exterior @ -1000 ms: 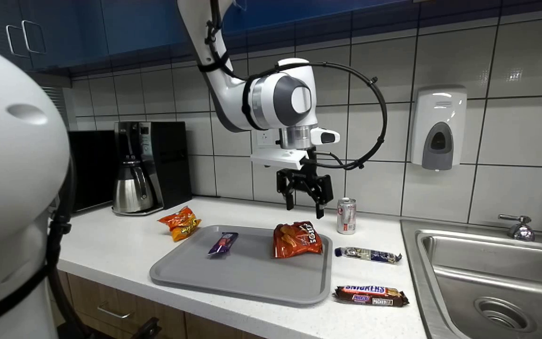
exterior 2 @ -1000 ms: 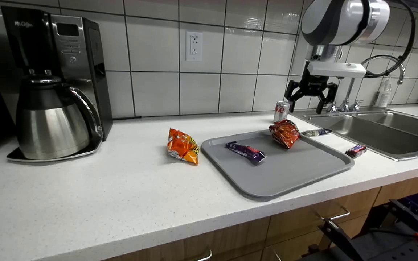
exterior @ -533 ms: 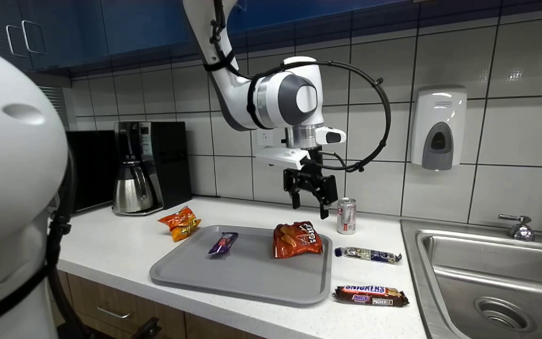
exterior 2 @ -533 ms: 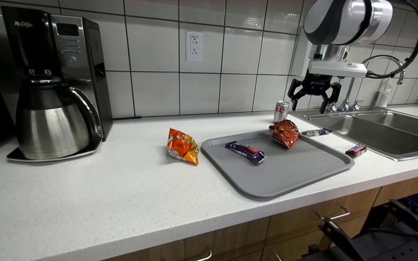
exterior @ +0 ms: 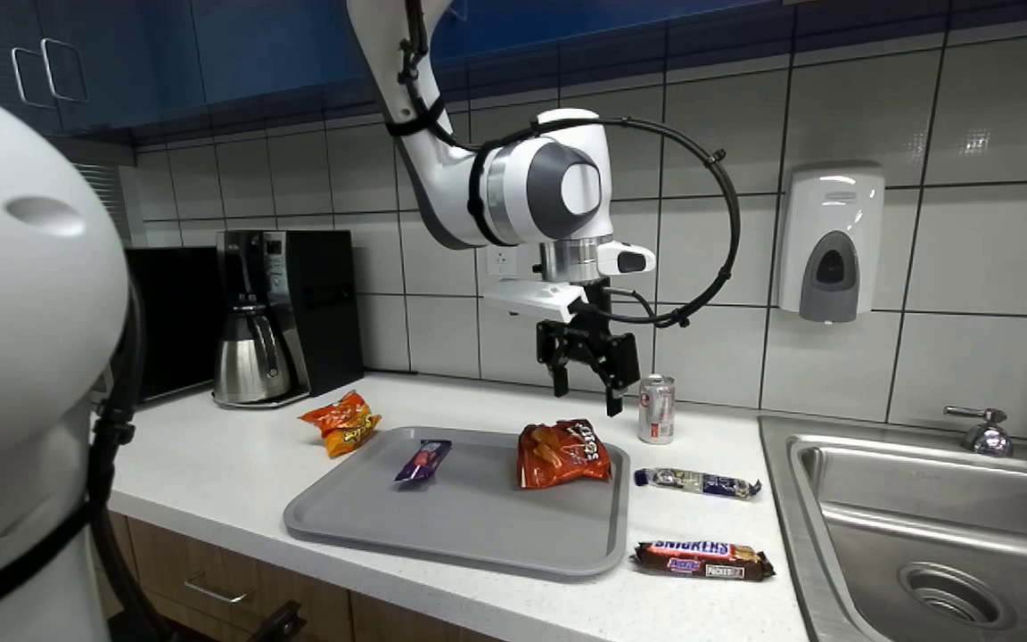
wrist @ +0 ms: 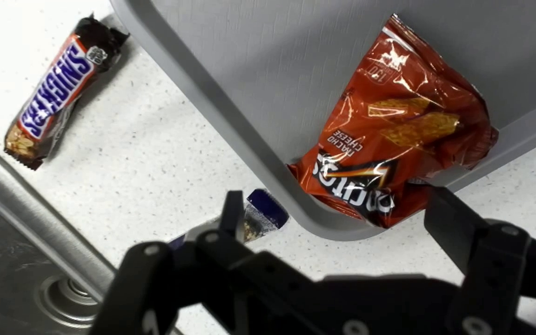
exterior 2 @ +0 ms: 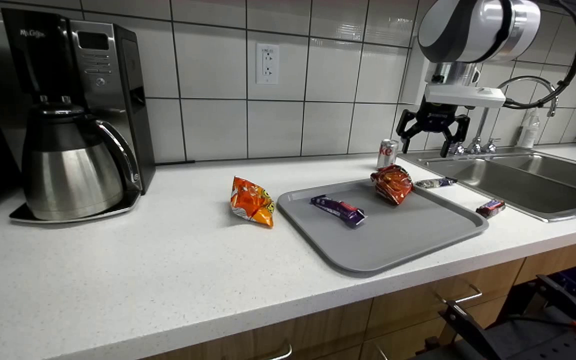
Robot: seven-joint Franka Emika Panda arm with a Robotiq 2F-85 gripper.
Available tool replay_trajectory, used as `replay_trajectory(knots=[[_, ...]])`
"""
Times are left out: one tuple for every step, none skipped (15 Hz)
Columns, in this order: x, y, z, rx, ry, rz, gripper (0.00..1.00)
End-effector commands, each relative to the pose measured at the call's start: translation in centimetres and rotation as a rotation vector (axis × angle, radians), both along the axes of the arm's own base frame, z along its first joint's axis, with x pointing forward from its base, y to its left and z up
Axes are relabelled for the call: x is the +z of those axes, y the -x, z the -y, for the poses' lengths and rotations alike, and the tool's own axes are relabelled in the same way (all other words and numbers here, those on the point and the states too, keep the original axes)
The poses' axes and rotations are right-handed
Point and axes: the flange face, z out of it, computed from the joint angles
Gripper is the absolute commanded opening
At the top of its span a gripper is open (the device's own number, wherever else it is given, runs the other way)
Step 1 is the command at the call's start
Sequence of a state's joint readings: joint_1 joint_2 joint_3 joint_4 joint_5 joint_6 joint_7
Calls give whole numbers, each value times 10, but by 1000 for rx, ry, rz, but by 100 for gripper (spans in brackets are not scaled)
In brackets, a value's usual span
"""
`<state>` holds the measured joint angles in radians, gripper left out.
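Observation:
My gripper is open and empty, above the counter behind the red Doritos bag; it also shows in an exterior view. The Doritos bag lies at the back right corner of the grey tray. In the wrist view the bag lies below and ahead of the spread fingers. A purple-wrapped bar lies at the tray's other side. A silver can stands upright near the gripper. A blue and clear wrapped bar lies right of the tray, partly hidden by a finger in the wrist view.
A Snickers bar lies between tray and steel sink. An orange and yellow bag lies left of the tray. A coffee maker with a steel carafe stands further left. A tiled wall with a soap dispenser stands behind.
The arm and gripper moved slightly right in both exterior views between one second and half a second ago, then stayed still. The objects have not moved.

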<state>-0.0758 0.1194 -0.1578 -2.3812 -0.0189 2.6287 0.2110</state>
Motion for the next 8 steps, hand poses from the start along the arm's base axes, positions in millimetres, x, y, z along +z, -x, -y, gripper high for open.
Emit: replay_trajectory(knots=[[0, 0, 0, 0, 0, -1, 100], [0, 0, 0, 0, 0, -1, 100], [1, -3, 2, -25, 1, 22, 100], [2, -7, 5, -52, 5, 48, 100], [4, -9, 7, -74, 1, 62, 100], [4, -12, 11, -98, 4, 84, 100], [4, -14, 14, -118, 7, 99, 100], [4, -16, 18, -139, 10, 112, 100]])
